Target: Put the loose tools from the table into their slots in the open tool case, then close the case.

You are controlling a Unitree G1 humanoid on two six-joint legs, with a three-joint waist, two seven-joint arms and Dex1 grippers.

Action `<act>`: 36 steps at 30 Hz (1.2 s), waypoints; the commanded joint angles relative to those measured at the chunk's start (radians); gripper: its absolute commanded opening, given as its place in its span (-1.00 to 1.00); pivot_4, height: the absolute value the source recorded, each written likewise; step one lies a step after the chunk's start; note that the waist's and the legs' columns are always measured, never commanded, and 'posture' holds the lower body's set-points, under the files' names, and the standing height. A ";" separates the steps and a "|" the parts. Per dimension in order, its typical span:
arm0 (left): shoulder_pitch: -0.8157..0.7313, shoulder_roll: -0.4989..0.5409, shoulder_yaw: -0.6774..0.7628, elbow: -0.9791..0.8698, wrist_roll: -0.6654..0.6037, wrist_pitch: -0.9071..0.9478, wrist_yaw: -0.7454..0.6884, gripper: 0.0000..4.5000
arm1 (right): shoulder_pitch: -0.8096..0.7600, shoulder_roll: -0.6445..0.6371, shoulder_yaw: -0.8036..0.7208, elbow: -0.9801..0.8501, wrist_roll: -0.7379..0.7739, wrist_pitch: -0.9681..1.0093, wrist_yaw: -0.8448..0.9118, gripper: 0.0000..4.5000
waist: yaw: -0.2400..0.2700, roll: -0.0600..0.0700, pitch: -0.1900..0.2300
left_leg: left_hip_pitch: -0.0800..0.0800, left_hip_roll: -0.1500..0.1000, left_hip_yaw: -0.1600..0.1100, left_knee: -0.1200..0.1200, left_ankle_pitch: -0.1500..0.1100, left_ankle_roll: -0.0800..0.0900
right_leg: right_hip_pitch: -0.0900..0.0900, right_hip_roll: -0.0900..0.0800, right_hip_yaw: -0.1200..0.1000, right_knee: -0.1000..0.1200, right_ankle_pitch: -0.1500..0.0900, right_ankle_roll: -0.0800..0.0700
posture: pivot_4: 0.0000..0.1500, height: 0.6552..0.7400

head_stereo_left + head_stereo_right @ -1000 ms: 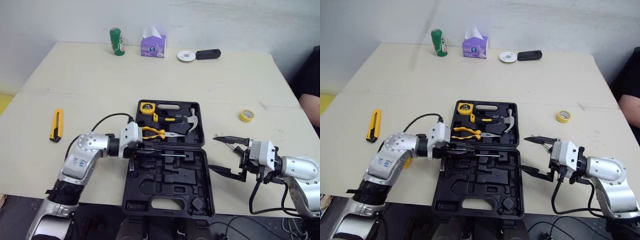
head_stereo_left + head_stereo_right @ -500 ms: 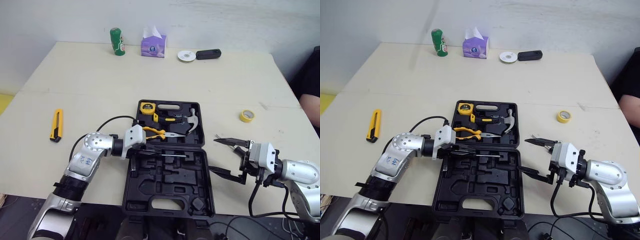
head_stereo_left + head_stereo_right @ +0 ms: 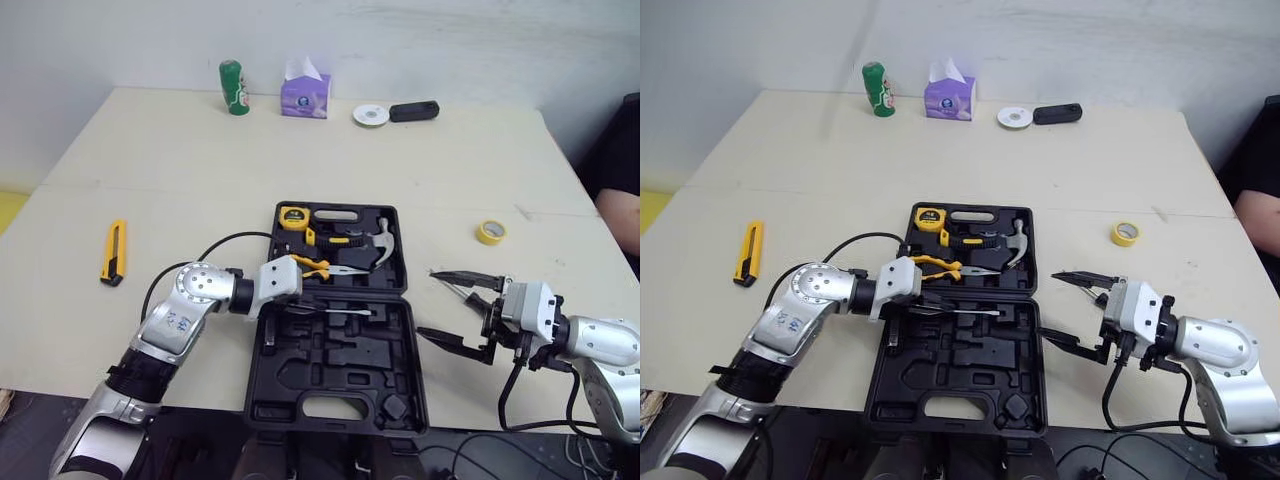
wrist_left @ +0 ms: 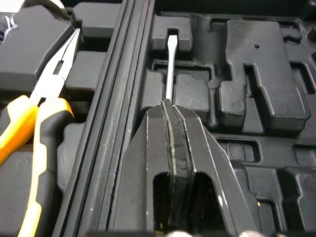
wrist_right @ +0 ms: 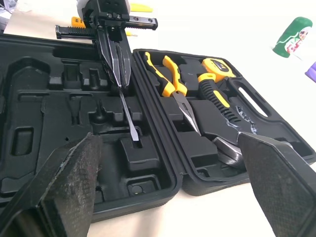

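A yellow utility knife (image 3: pixel 114 251) lies on the pale counter well out at nine o'clock from the black plastic tool case (image 3: pixel 340 355), so one risk is shutting the lid with it left outside. The nearer hazard sits at the left hand (image 4: pixel 168 111). Its fingers are pressed together on a slim flat-blade screwdriver (image 4: pixel 171 64), and they cover the handle, so I cannot tell whether that end is down in its recess. If the hand lets go while the handle rides high or skewed, the tool could roll out of the groove onto the hinge ridge and block the lid. The bright steel shaft runs toward three o'clock from the fingertips along the near tray. It lies just at six o'clock of the hinge, with its flat tip resting in a small notch. In the far half, yellow-handled long-nose pliers (image 3: pixel 312 265), a steel claw hammer (image 3: pixel 380 245) and a yellow tape measure (image 3: pixel 293 214) look seated. The right hand (image 3: pixel 430 303) hovers at three o'clock of the case with its fingers spread wide and nothing between them. It is close enough to the rim that a careless swing might nudge the case. A yellow roll of tape (image 3: pixel 491 232) sits at two o'clock, well apart.
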 commanded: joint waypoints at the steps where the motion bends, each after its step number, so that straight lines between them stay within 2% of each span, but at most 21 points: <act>1: 0.052 0.040 -0.082 0.035 0.092 0.112 0.026 -0.97 | -0.005 0.000 -0.013 -0.028 0.009 -0.005 -0.002 1.00 | 0.000 0.002 -0.001 | 0.002 0.000 0.000 -0.001 0.000 0.000 | 0.001 0.000 0.000 -0.001 0.000 0.000 | 1.00 1.00; 10: 0.081 0.061 -0.172 0.110 0.134 0.227 0.061 -0.97 | 0.000 0.005 -0.014 -0.040 0.010 -0.001 -0.012 1.00 | -0.004 0.013 -0.033 | 0.014 0.000 0.002 -0.013 -0.003 -0.001 | 0.009 0.000 0.002 -0.006 0.000 -0.001 | 1.00 1.00; 12: 0.080 0.055 -0.176 0.102 0.135 0.218 0.072 -0.97 | -0.001 0.005 -0.012 -0.042 0.010 0.002 -0.016 1.00 | -0.005 0.013 -0.037 | 0.016 0.000 0.002 -0.015 -0.003 -0.002 | 0.010 0.000 0.002 -0.007 -0.001 -0.002 | 1.00 1.00; 14: 0.079 0.049 -0.172 0.087 0.123 0.216 0.076 -0.97 | 0.000 0.005 -0.008 -0.043 0.008 0.004 -0.018 1.00 | -0.005 0.013 -0.037 | 0.024 0.000 0.002 -0.018 -0.006 -0.007 | 0.018 0.000 0.002 -0.009 -0.002 -0.002 | 1.00 1.00; 17: 0.072 0.045 -0.152 0.068 0.111 0.187 0.090 -0.97 | 0.003 0.008 -0.002 -0.041 0.006 0.006 -0.018 1.00 | -0.005 0.016 -0.040 | 0.029 0.000 0.002 -0.020 -0.012 -0.002 | 0.022 0.000 0.003 -0.011 -0.003 -0.002 | 1.00 1.00; 19: 0.068 0.043 -0.117 0.051 0.093 0.184 0.106 -0.97 | -0.001 0.006 -0.002 -0.034 0.004 0.007 -0.020 1.00 | -0.005 0.017 -0.040 | 0.029 0.000 0.002 -0.020 -0.012 -0.002 | 0.022 0.000 0.003 -0.011 -0.003 -0.002 | 1.00 1.00; 21: 0.062 0.055 -0.041 -0.010 0.020 0.197 0.082 -0.97 | -0.010 -0.003 -0.022 -0.016 0.005 0.006 -0.022 1.00 | -0.007 0.019 -0.039 | 0.029 0.000 0.002 -0.020 -0.012 -0.002 | 0.022 0.000 0.003 -0.011 -0.003 -0.003 | 1.00 1.00; 25: 0.053 0.072 0.061 -0.050 -0.056 0.110 0.028 -0.97 | 0.003 -0.012 -0.042 -0.002 0.006 -0.010 -0.009 1.00 | -0.020 0.012 -0.029 | 0.026 0.002 0.002 -0.020 -0.009 -0.006 | 0.018 0.001 0.003 -0.010 -0.004 -0.004 | 1.00 1.00; 27: 0.040 0.085 0.115 -0.052 -0.098 0.084 0.004 -0.97 | 0.010 -0.015 -0.050 0.003 0.005 -0.018 -0.006 1.00 | -0.023 0.011 -0.026 | 0.020 0.002 0.002 -0.020 -0.007 -0.010 | 0.013 0.001 0.003 -0.009 -0.004 -0.004 | 1.00 1.00; 29: 0.024 0.090 0.174 -0.048 -0.146 0.075 -0.010 -0.97 | 0.010 -0.016 -0.058 0.005 0.003 -0.022 -0.010 1.00 | -0.021 0.011 -0.019 | 0.010 0.001 0.002 -0.018 -0.002 -0.005 | 0.003 0.001 0.002 -0.007 -0.004 -0.004 | 1.00 1.00; 32: 0.025 0.112 0.294 -0.036 -0.222 0.009 -0.056 -0.97 | 0.014 -0.023 -0.089 0.019 0.000 -0.035 -0.016 1.00 | -0.018 0.010 -0.010 | 0.008 0.001 0.002 -0.017 -0.001 -0.004 | 0.001 0.000 0.001 -0.006 -0.004 -0.003 | 1.00 1.00; 36: 0.072 0.163 0.388 0.007 -0.239 -0.084 -0.098 -0.97 | 0.037 -0.029 -0.137 0.049 -0.002 -0.055 -0.011 1.00 | -0.019 0.010 -0.008 | 0.008 0.001 0.002 -0.017 -0.001 -0.004 | 0.002 0.000 0.001 -0.007 -0.003 -0.003 | 1.00 1.00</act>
